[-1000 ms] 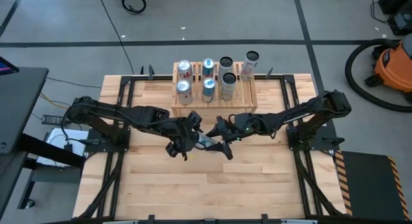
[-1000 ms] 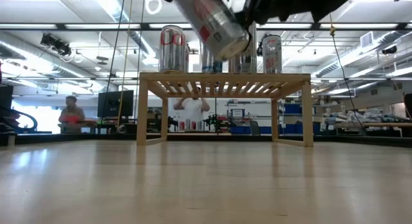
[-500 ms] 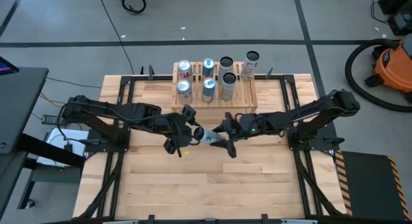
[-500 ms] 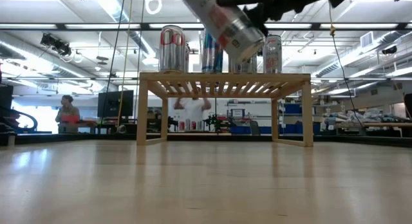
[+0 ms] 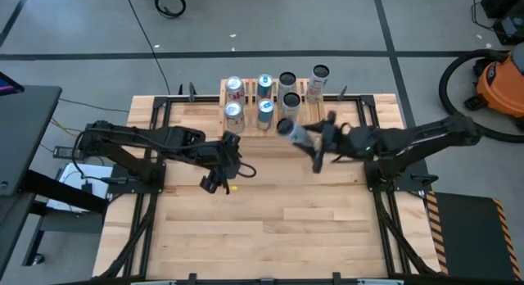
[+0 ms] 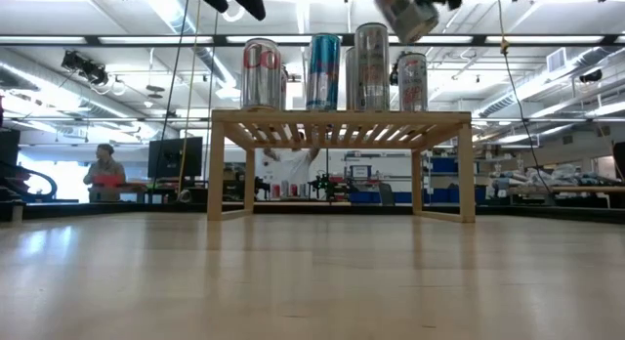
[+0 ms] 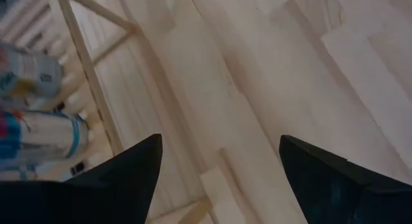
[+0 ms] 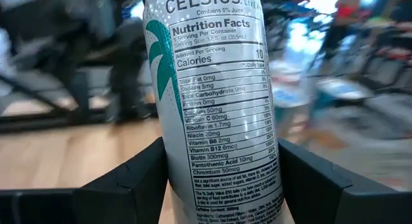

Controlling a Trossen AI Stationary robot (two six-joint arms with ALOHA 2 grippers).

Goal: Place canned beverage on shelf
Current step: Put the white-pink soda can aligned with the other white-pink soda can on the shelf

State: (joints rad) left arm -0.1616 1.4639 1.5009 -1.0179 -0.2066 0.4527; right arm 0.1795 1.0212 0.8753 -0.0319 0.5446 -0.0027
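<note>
The right hand (image 8: 219,185) grips a slim silver can (image 8: 215,102) around its middle, carried tilted above the bench (image 5: 270,228) just before the shelf (image 5: 315,125). Probably full, so weighty; smooth, dentable walls favour this mid-body hold. The left hand (image 5: 219,166) hangs open, empty.

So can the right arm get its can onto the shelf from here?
Probably yes. The right gripper holds the can tilted at the shelf's front right, where the slats look bare. The left gripper hangs open and clear, over the table.
</note>
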